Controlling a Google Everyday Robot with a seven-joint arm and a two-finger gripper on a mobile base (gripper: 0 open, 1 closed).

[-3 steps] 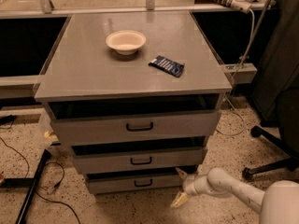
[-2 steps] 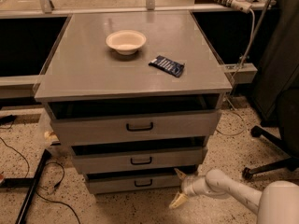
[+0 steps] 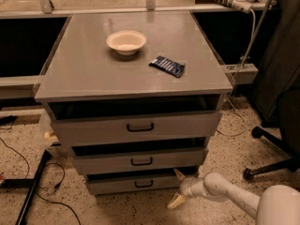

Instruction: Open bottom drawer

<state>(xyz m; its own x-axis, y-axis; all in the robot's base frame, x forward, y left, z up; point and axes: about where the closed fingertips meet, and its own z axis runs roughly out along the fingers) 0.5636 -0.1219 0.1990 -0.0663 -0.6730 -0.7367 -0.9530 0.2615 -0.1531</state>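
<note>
In the camera view, we judge the task to be barely begun. The bottom drawer [image 3: 117, 184] is the lowest of the three in the grey cabinet, just above the floor [image 3: 225, 149]. Its front shows no clear pull-out beyond the middle drawer [image 3: 108, 163] and the top drawer [image 3: 93, 131] above it. A dark gap runs over each front, so we cannot tell whether any of them is fully shut.

The end effector [image 3: 178, 187] hangs low at the right end of the bottom drawer's front, at the tip of the white arm [image 3: 229, 197] that reaches in from the lower right. Its cream fingers are spread apart and released, grasping nothing. One points up toward the drawer's right corner, the other down toward the floor, and we cannot say whether the upper one touches the front.

The small black handle [image 3: 144, 183] lies to the left of the end effector and is not held. As we see it, everything is left to do: reach the handle, close on it and draw the front outward.

The grey tabletop [image 3: 84, 74] carries a pale bowl [image 3: 126, 41] and, apart from it on the right, a dark flat packet [image 3: 167, 65]. The floor is speckled stone, with black cables [image 3: 18, 158] trailing at the left and a black chair base [image 3: 274, 149] at the right. A white cable [image 3: 255, 27] drops from a ledge behind the cabinet
</note>
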